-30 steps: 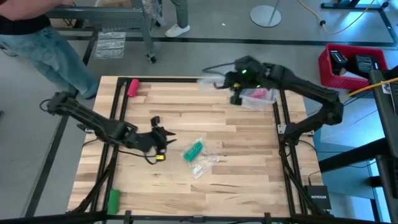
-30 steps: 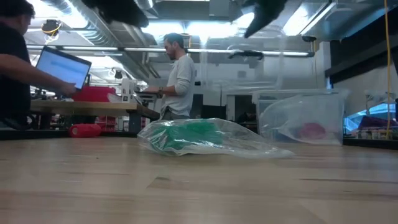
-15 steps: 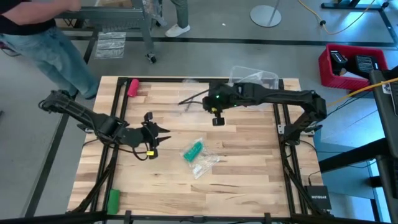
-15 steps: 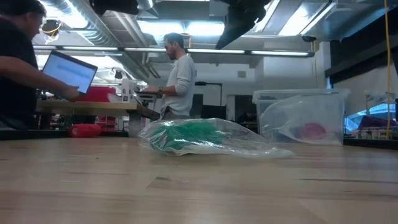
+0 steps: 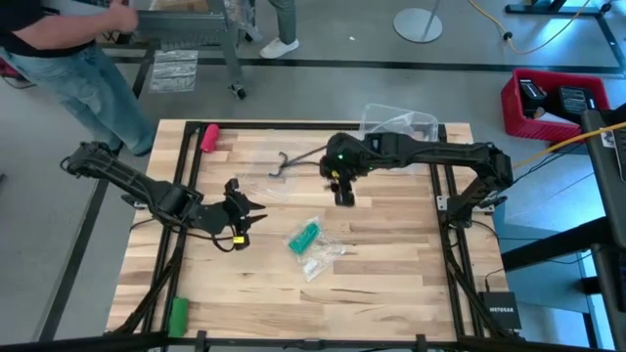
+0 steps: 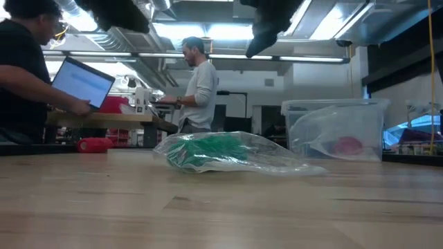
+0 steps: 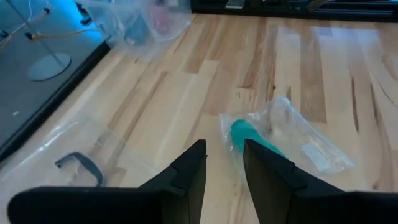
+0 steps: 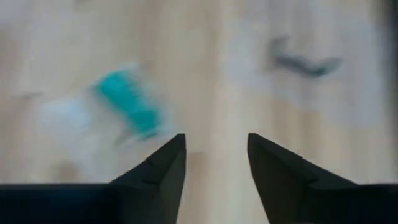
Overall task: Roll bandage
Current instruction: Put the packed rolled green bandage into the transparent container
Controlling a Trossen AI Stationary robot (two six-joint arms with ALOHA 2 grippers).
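Observation:
The bandage (image 5: pixel 304 236) is a teal roll sealed in a clear plastic bag, lying on its side on the wooden table near the middle; it also shows in the low view (image 6: pixel 220 149) and both wrist views (image 7: pixel 249 135) (image 8: pixel 127 102). My left gripper (image 5: pixel 258 214) hovers open to the bandage's left, pointing toward it, with nothing between its fingers (image 7: pixel 224 165). My right gripper (image 5: pixel 344 198) hangs open above the table beyond the bandage's far side, slanting down, with nothing between its fingers (image 8: pixel 216 155).
A clear lid with a dark curved handle (image 5: pixel 281 163) lies left of my right gripper. A pink-red roll (image 5: pixel 209 135) lies at the far left, a green roll (image 5: pixel 177 315) at the near left corner. A clear bin (image 5: pixel 396 125) stands far right. People work beyond the far edge.
My right gripper has swung from the clear bin at the far right toward the table's middle and come down. The clear lid with the dark handle has travelled with it and now lies on the table left of that gripper.

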